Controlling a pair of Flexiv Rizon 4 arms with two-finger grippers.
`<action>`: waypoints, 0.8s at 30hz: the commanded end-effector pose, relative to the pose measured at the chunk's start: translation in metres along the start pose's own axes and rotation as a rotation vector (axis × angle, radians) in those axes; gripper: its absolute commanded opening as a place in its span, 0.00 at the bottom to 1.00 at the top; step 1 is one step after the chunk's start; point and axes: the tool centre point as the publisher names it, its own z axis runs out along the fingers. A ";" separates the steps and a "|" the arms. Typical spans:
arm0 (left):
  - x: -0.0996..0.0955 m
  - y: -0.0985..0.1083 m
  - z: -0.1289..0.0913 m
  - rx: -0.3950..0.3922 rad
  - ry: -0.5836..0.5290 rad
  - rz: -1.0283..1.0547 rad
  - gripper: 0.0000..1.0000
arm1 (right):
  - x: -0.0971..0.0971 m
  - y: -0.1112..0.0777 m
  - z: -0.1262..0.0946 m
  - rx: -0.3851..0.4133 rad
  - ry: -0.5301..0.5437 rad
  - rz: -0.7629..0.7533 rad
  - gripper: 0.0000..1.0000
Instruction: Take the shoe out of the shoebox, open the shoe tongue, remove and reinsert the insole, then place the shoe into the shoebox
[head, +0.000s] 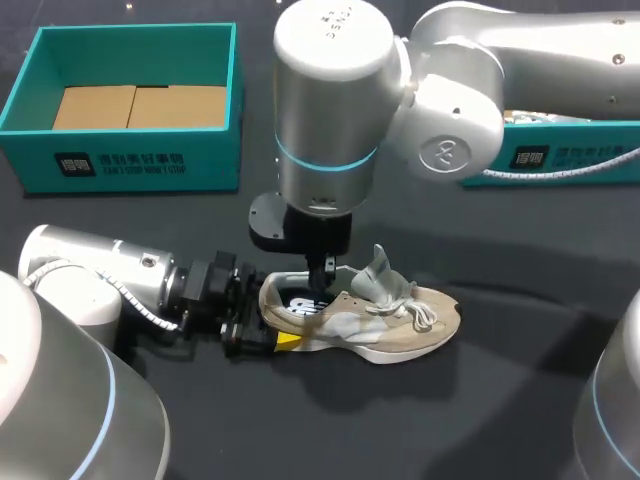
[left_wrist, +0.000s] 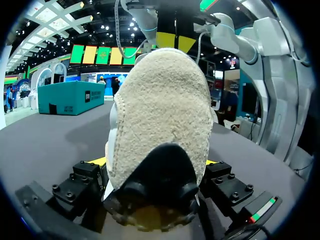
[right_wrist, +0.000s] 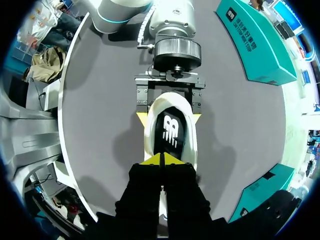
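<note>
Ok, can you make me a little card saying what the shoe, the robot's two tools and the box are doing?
shoe: standing on the table, outside the box, tongue lifted
left tool: shut on the heel from both sides
right tool: over the shoe's opening, tips together at the black insole; whether it pinches it cannot be told
insole: inside the shoe
shoebox: open, at the far left, cardboard inside, no shoe

Head view overhead, wrist views close, sharing the shoe
</note>
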 end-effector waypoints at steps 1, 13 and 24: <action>-0.001 0.003 0.000 0.000 -0.001 0.000 0.00 | -0.001 -0.001 0.011 -0.002 0.006 -0.006 0.00; -0.001 0.003 0.000 0.000 -0.001 0.000 0.00 | -0.007 0.003 0.024 -0.023 0.004 -0.011 0.00; -0.001 0.003 0.000 0.000 -0.001 0.000 0.00 | -0.020 0.014 0.059 -0.020 -0.006 -0.029 0.00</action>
